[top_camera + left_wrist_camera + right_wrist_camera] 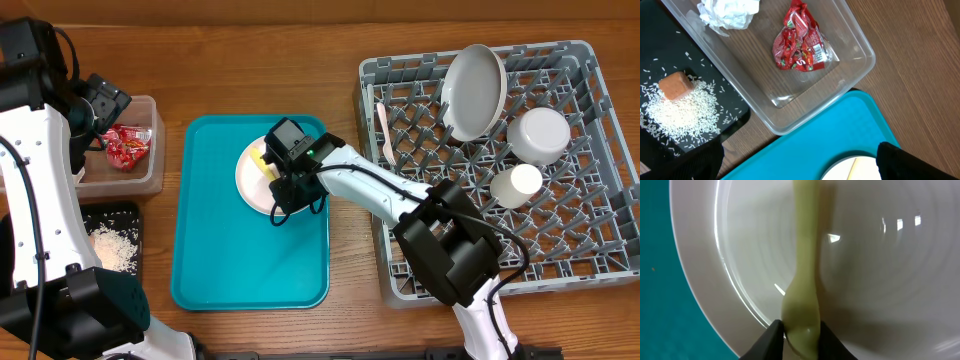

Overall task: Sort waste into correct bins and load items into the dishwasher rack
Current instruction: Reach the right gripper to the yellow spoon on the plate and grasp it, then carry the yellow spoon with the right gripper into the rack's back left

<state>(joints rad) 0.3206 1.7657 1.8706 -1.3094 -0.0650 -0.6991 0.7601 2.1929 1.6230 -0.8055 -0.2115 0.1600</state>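
The grey dishwasher rack (600,250) sits well to the right of the right hand (800,332). The teal tray (215,250) and white plate (880,280) lie directly beneath the hand. It pinches the yellow spoon (802,280) at its wider end. The spoon looks like light, stiff, slick plastic and may pivot, so a mid-handle hold seems safer. The left hand (797,157) hangs wide open, empty.

No text, brand, number or sign can be read in any view, except a white letter S. The only printing is on the shiny red snack wrappers (799,46) lying inside the clear plastic tub (805,87). It is a small white and dark label patch on the side facing the tub's right wall, a barcode, with the white S beside it. From overhead the wrappers show only red with white flecks.
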